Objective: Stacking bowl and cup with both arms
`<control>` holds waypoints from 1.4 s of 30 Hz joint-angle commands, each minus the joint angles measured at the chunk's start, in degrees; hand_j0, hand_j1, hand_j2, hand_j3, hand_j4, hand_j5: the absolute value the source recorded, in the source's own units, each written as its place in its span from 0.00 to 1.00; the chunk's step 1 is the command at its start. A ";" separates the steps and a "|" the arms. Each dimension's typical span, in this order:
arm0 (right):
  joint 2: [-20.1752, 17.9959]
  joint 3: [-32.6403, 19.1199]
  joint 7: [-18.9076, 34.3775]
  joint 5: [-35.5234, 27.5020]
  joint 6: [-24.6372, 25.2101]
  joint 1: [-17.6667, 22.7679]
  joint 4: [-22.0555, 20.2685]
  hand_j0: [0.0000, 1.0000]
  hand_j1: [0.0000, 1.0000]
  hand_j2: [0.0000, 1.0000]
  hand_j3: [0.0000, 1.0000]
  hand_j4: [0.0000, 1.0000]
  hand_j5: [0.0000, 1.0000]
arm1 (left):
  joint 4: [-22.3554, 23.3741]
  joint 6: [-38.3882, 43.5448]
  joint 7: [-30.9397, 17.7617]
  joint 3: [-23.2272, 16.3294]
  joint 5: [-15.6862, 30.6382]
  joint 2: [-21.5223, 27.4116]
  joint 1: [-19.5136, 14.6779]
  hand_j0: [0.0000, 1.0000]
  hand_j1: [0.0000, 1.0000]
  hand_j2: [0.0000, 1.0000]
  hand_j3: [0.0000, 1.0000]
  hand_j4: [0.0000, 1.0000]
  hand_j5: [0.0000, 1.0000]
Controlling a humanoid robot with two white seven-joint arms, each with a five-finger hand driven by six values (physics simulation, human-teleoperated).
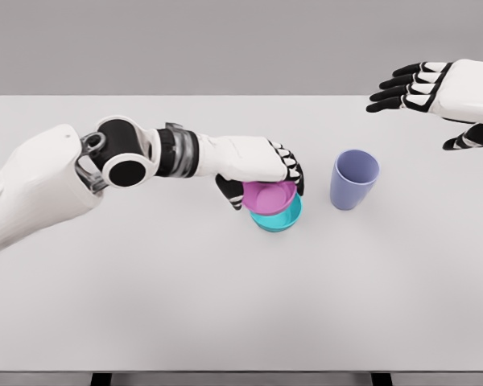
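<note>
Pink bowl (pixel 269 195) gripped by left hand (pixel 258 165), just above teal bowl (pixel 278 217).

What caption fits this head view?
Left hand grips pink bowl over teal bowl; right hand open above purple cup.

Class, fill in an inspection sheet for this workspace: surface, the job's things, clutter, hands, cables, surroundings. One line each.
Surface: flat white table, unmarked.
Job's things: shallow pink bowl is held over a teal bowl; a lavender plastic cup stands upright, apart to their right.
Clutter: nothing seen.
Hands: left hand grips the pink bowl from above; right hand hovers over the far right, fingers spread, empty.
Cables: nothing seen.
Surroundings: plain grey backdrop; dark table legs at the bottom edge.
</note>
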 commanded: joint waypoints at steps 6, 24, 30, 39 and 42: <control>-0.16 -0.09 -0.03 -0.30 0.17 0.00 0.00 1.00 1.00 1.00 1.00 1.00 1.00 | 0.82 0.11 -0.02 -0.12 -0.07 -0.89 0.70 0.66 0.66 0.66 0.66 0.66 0.66; -1.04 0.09 -0.03 -0.30 0.17 0.26 0.00 1.00 1.00 1.00 1.00 1.00 1.00 | 5.04 0.11 -0.02 -0.47 -1.65 -3.79 1.76 0.68 0.68 0.68 0.68 0.68 0.68; -0.51 0.97 -0.03 0.23 0.17 0.62 0.00 1.00 1.00 1.00 1.00 1.00 1.00 | 5.66 0.02 -0.02 -0.47 -1.65 -3.87 1.85 0.68 0.68 0.68 0.68 0.68 0.68; -0.34 6.33 -0.03 5.77 0.17 -0.53 0.18 1.00 1.00 1.00 1.00 1.00 1.00 | 5.83 0.02 -0.02 -0.47 -1.65 -4.14 1.93 0.70 0.70 0.70 0.70 0.70 0.70; 1.68 8.17 -0.03 8.49 0.17 -1.93 0.35 1.00 1.00 1.00 1.00 1.00 1.00 | 5.83 -0.16 -0.02 -0.47 -1.73 -4.14 1.93 0.78 0.78 0.78 0.78 0.78 0.78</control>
